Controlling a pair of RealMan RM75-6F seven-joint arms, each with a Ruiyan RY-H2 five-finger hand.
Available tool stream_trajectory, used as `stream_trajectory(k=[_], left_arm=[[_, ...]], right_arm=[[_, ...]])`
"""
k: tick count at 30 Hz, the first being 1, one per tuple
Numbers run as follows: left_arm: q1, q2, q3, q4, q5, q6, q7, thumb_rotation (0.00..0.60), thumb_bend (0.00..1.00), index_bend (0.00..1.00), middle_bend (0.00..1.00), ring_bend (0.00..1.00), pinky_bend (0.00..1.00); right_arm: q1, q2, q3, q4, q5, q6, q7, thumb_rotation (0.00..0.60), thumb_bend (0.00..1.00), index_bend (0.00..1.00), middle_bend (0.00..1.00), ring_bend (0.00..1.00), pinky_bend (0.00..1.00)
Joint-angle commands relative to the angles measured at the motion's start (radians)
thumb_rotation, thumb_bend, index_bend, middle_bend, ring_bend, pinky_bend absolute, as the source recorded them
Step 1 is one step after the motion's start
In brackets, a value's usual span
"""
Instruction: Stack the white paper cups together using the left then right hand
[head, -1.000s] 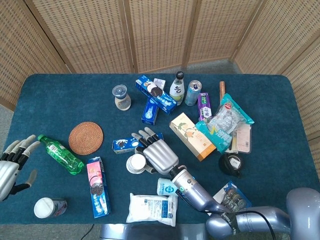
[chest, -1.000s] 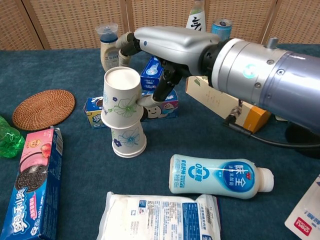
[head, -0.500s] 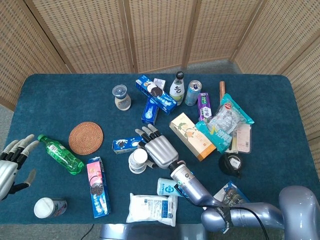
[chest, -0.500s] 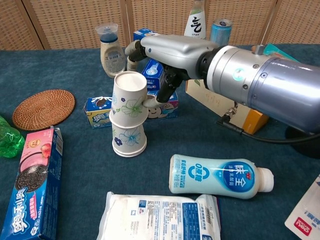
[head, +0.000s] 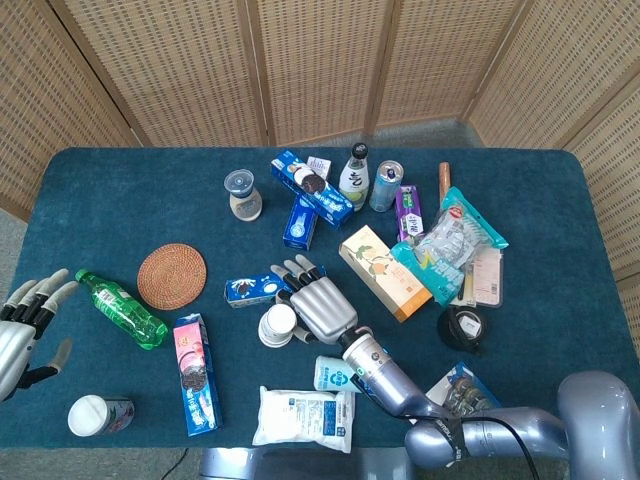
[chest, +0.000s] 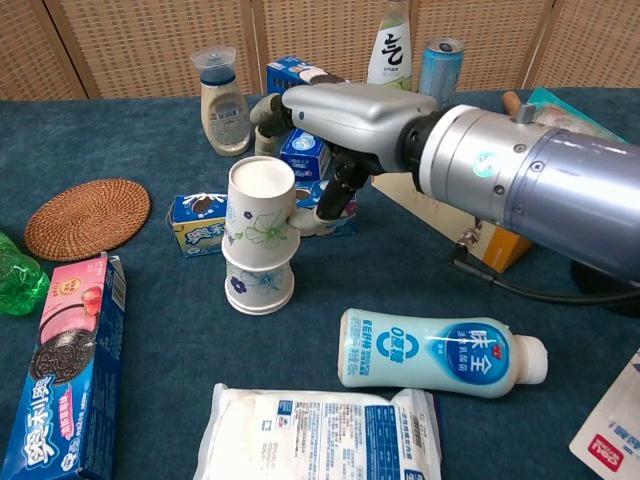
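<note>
Your right hand's fingertips (chest: 262, 108) pass behind the upper cup (chest: 262, 205), so their contact with it cannot be confirmed; only the thumb (chest: 320, 215) visibly presses the cup's side. Whether the grip is closed cannot be told. The upper cup sits nested, inverted, on the lower cup (chest: 258, 283), both standing on the table (chest: 400, 280) just in front of a blue biscuit box (chest: 200, 225). Your right hand (head: 318, 305) reaches in palm-down, forearm low. Your left hand (head: 25, 325) is cut by the frame edge, fingers spread, holding nothing.
</note>
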Motion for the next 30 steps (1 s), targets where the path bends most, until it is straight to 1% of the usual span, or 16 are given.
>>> stream_trajectory(k=[1, 5, 9, 12, 16, 19, 22, 25, 30], left_arm=[[0.000, 0.001, -0.001, 0.001, -0.001, 0.001, -0.001, 0.600, 0.55, 0.00, 0.00, 0.00, 0.03], [0.001, 0.002, -0.001, 0.002, -0.001, 0.002, -0.004, 0.600, 0.55, 0.00, 0.00, 0.00, 0.03], [0.001, 0.003, -0.001, 0.001, 0.000, 0.002, -0.004, 0.600, 0.55, 0.00, 0.00, 0.00, 0.03], [0.002, 0.003, -0.001, 0.001, 0.001, 0.004, -0.004, 0.600, 0.55, 0.00, 0.00, 0.00, 0.03], [0.004, 0.005, -0.001, 0.002, 0.000, 0.007, -0.008, 0.600, 0.55, 0.00, 0.00, 0.00, 0.03], [0.005, 0.008, -0.002, 0.004, -0.001, 0.009, -0.013, 0.600, 0.55, 0.00, 0.00, 0.00, 0.03], [0.005, 0.009, -0.002, 0.005, 0.000, 0.009, -0.016, 0.600, 0.55, 0.00, 0.00, 0.00, 0.03], [0.006, 0.009, -0.001, 0.003, 0.002, 0.009, -0.014, 0.600, 0.55, 0.00, 0.00, 0.00, 0.03], [0.004, 0.006, -0.001, 0.001, 0.008, 0.006, 0.014, 0.600, 0.55, 0.00, 0.00, 0.00, 0.03]], right_arm=[[0.000, 0.001, -0.003, 0.000, 0.001, 0.000, 0.000, 0.600, 0.38, 0.31, 0.03, 0.00, 0.07], [-0.002, 0.006, -0.012, -0.009, -0.005, 0.003, -0.003, 0.600, 0.37, 0.21, 0.02, 0.00, 0.07], [-0.005, 0.013, -0.022, -0.028, -0.002, 0.006, -0.012, 0.600, 0.37, 0.15, 0.00, 0.00, 0.07], [-0.007, 0.018, -0.027, -0.036, -0.003, 0.011, -0.018, 0.600, 0.36, 0.12, 0.00, 0.00, 0.07], [-0.031, 0.045, -0.038, -0.050, -0.023, 0.039, -0.005, 0.600, 0.34, 0.12, 0.00, 0.00, 0.07], [-0.070, 0.095, -0.060, -0.059, -0.063, 0.075, 0.024, 0.600, 0.33, 0.13, 0.00, 0.00, 0.07], [-0.121, 0.156, -0.091, -0.049, -0.133, 0.127, 0.072, 0.600, 0.33, 0.13, 0.01, 0.00, 0.07], [-0.190, 0.218, -0.123, -0.026, -0.207, 0.196, 0.156, 0.600, 0.33, 0.13, 0.01, 0.00, 0.07], [-0.279, 0.322, -0.156, 0.019, -0.266, 0.261, 0.301, 0.600, 0.33, 0.13, 0.02, 0.00, 0.07]])
